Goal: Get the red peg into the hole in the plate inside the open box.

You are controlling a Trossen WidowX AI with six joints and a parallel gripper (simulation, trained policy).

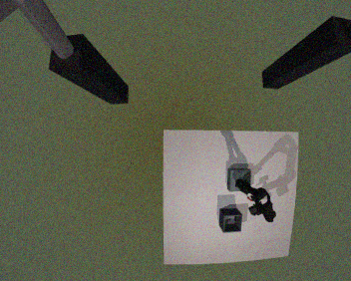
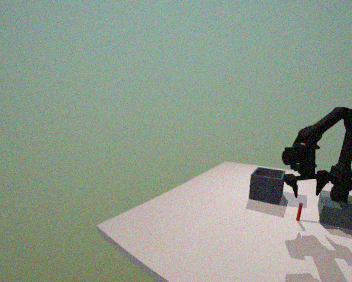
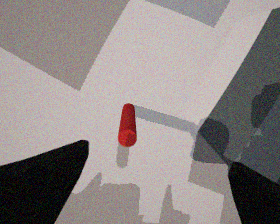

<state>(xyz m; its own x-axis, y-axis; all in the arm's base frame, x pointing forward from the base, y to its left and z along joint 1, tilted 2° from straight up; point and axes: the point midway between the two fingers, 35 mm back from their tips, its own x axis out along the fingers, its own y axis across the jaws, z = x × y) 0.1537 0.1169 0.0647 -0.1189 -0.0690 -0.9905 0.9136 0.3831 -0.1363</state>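
The red peg stands on end on the white table, outside the box; only a speck of red shows beside the arm in the top view. My gripper is wide open and empty, with its fingers pointing down. Its tips are above the peg's height in the exterior view. In the wrist view the peg appears between the two fingers, nearer the left one and farther up the picture. The open dark box stands on the table near the gripper. The hole in its plate cannot be made out.
The arm's grey base block stands on the white table, on the other side of the peg from the box. Shadows of the arm and box fall across the table. Large dark shapes hang at the top of the top view.
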